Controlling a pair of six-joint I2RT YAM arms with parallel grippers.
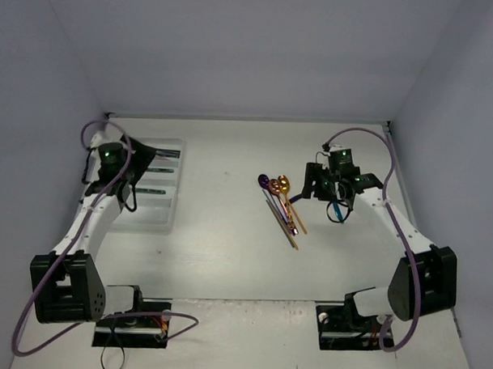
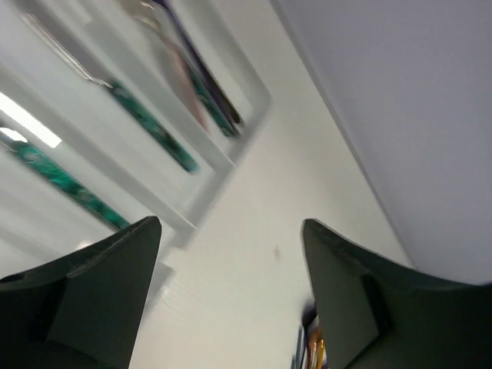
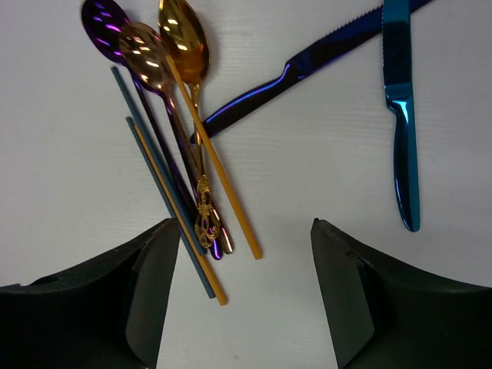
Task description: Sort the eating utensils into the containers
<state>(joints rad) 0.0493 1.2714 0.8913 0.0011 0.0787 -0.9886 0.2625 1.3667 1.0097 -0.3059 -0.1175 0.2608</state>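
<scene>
Eating utensils [image 2: 150, 127] inside white tray compartments [image 1: 160, 216]

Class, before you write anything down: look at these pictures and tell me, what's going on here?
Cutlery is being sorted into a white tray. The left end effector hangs open and empty over the tray, where teal-handled pieces already lie in compartments. The right end effector, also open and empty, hovers above loose items on the table: three spoons, two blue knives and a few thin sticks. Nothing is being held.
</scene>
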